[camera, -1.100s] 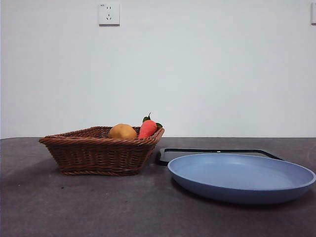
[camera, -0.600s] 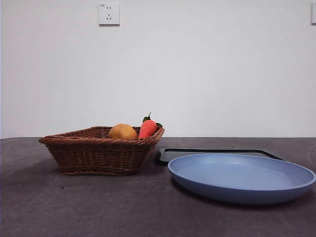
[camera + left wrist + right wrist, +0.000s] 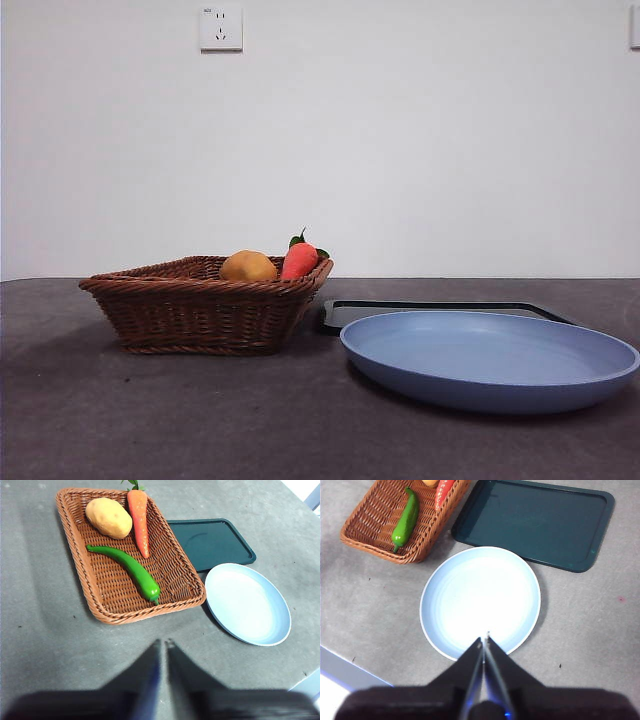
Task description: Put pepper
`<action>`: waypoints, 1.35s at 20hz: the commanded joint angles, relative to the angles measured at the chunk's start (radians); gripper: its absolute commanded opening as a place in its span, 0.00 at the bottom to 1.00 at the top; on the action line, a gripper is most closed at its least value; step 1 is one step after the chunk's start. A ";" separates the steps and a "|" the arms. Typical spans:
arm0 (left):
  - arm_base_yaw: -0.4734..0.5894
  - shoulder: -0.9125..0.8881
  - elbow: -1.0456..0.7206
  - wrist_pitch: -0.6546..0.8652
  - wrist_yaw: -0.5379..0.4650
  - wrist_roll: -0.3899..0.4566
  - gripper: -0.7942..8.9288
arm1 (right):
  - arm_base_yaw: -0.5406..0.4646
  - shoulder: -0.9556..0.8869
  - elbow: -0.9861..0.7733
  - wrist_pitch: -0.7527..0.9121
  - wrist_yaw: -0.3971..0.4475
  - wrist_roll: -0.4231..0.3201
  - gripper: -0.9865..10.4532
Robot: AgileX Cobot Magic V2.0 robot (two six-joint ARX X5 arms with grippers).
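The pepper (image 3: 129, 569) lies flat inside the wicker basket (image 3: 95, 600), beside the potato (image 3: 108, 517) and carrot (image 3: 139, 520). The left pincer (image 3: 163, 645) hangs clenched and empty above bare tabletop (image 3: 40, 640) near the basket. The right pincer (image 3: 485, 641), likewise clenched, hangs over the blue plate (image 3: 480, 600). A dark tray (image 3: 535, 522) sits alongside.

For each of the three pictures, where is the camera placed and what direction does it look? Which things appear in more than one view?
Front view: low, at table height, looking level at the basket and blue plate; no arm shows.
Left wrist view: high above, looking down on the pepper in the basket; left gripper shut.
Right wrist view: above the plate, looking down; right gripper shut.
All three share basket, plate and dark tray.
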 commanded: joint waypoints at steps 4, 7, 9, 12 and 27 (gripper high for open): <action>-0.002 0.003 0.018 0.021 0.005 -0.006 0.46 | 0.003 0.032 0.017 0.024 0.018 0.015 0.36; -0.002 0.003 0.018 0.021 0.006 -0.007 0.46 | 0.003 0.074 0.017 0.033 0.025 0.022 0.36; -0.002 0.003 0.018 0.021 0.006 -0.007 0.46 | 0.003 0.116 0.017 0.043 0.025 0.022 0.36; -0.002 0.003 0.018 0.021 0.006 -0.008 0.46 | 0.003 0.217 0.017 0.077 0.025 0.023 0.36; -0.002 0.003 0.018 0.021 0.005 -0.008 0.46 | 0.034 0.810 0.017 0.289 0.114 0.024 0.34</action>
